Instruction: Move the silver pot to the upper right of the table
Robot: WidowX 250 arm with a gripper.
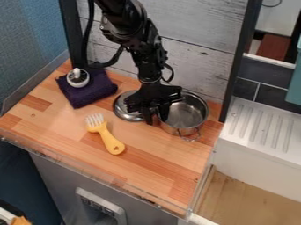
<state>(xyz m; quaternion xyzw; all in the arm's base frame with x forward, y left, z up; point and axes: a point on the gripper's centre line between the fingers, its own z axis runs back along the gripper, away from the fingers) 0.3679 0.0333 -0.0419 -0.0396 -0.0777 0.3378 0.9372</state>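
Observation:
The black gripper (156, 117) is low over the back of the wooden table, at the left side of the silver pot (191, 113). Its fingers stand apart, one outside the pot's left wall and the other just inside the rim. The pot sits upright toward the table's back right, its wire handle facing the front. Part of its left rim is hidden by the gripper.
A silver lid (122, 110) lies left of the pot, partly under the gripper. Farther left, a purple cloth (88, 94) carries a small silver-white object (78, 79). A yellow fork-like brush (108, 138) lies mid-table. A dark post (235, 66) rises behind the pot's right.

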